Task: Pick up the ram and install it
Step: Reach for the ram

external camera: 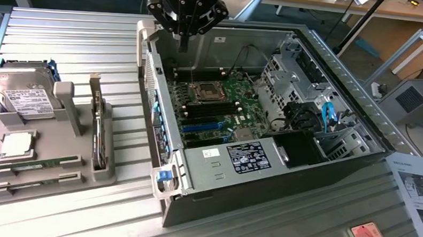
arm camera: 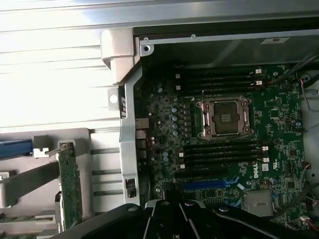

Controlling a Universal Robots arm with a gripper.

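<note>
ribbed metal table (external camera: 79, 43), matt grey plastic tray (external camera: 68, 106)

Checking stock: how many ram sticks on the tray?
2: one ram stick and a second beside it, in the gray tray at the exterior view's left; others may be hidden.

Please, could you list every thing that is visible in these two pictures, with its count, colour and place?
Open metal computer case: one, grey, centre.
Motherboard: one, green, inside case.
Plastic holder tray: one, grey, exterior view's left.
Flat hard drive: one, silver, standing in tray.
Square processor: one, silver, on tray.
Long thin ram sticks: two, green, lying flat in tray.
Card with metal bracket: one, green, upright in tray.
Printed sheet: one, white, exterior view's right.
Gripper: one, black, shut, above case's far edge.
</note>
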